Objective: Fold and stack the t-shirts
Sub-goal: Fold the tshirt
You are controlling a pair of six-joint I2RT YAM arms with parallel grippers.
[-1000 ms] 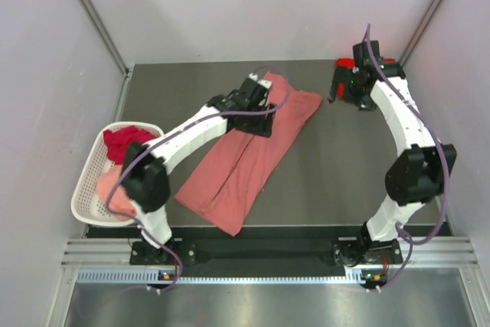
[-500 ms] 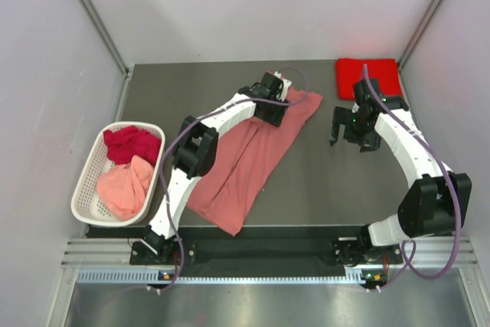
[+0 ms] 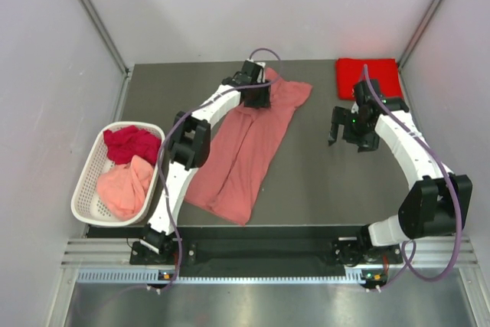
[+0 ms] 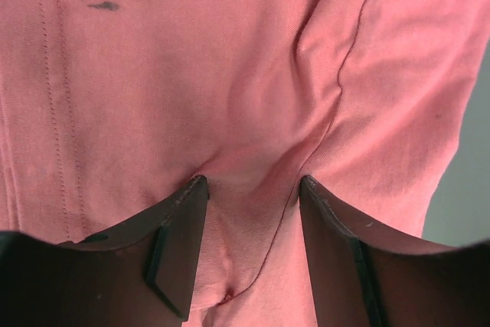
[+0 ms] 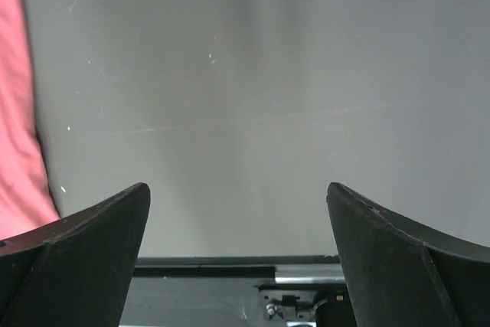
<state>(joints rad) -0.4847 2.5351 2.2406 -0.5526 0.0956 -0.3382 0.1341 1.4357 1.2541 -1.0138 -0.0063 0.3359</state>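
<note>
A salmon pink t-shirt [image 3: 245, 151] lies folded lengthwise across the table, running from the back middle toward the near edge. My left gripper [image 3: 253, 89] presses down on its far end. In the left wrist view the fingers [image 4: 184, 227] stand apart with a raised ridge of that shirt [image 4: 191, 74] between them [image 4: 253, 183], not clamped. A bright red t-shirt [image 3: 367, 76] lies folded at the back right corner. My right gripper [image 3: 335, 132] hovers open over bare table just near of it, nothing between its tips [image 5: 237, 186].
A white slotted basket [image 3: 84, 189] at the left edge holds a dark crimson shirt [image 3: 130, 143] and a pale pink one [image 3: 126, 185]. Grey walls close in the table on three sides. A metal rail [image 3: 268, 250] runs along the near edge.
My left gripper has shifted back and left at the shirt's far end, its jaws narrowing on a ridge of cloth; the shirt slid left. The right arm came away from the red shirt, then stopped.
</note>
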